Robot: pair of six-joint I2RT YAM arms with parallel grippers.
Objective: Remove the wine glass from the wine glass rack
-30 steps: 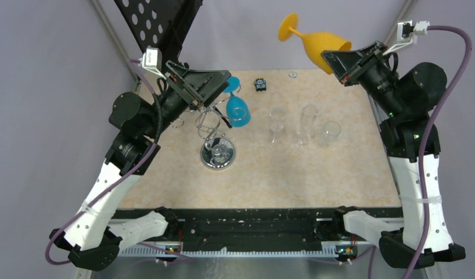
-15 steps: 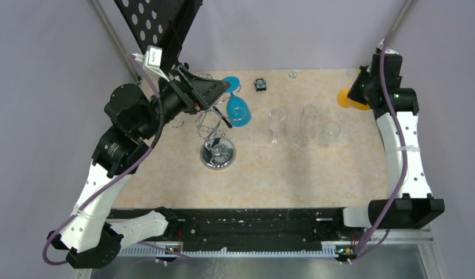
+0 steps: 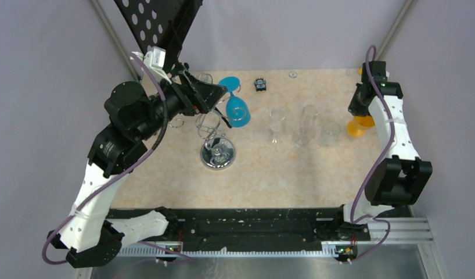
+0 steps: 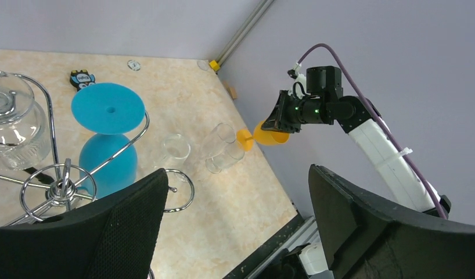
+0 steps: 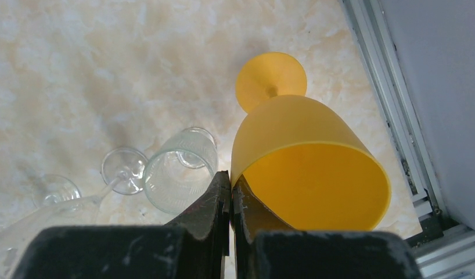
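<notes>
The silver wire rack (image 3: 218, 154) stands left of centre on its round chrome base. A blue wine glass (image 3: 238, 110) hangs upside down on it, also in the left wrist view (image 4: 107, 157). A clear glass (image 4: 11, 125) hangs on another arm. My left gripper (image 3: 215, 96) is open and empty, just above the rack's top (image 4: 61, 186). My right gripper (image 3: 358, 110) is shut on the rim of an orange wine glass (image 5: 305, 151). It holds the glass upright and low at the table's right edge (image 3: 357, 127). I cannot tell whether its foot touches the table.
Three clear glasses (image 3: 308, 125) stand in a row right of centre, the nearest (image 5: 180, 171) just left of the orange glass. A small black object (image 3: 259, 85) lies at the back. A black perforated plate (image 3: 157, 23) hangs over the back left. The table's metal rail (image 5: 398, 145) runs beside the orange glass.
My right arm has swung down from high at the back, carrying the orange glass to the table's right edge. My left gripper has shifted slightly down above the rack.
</notes>
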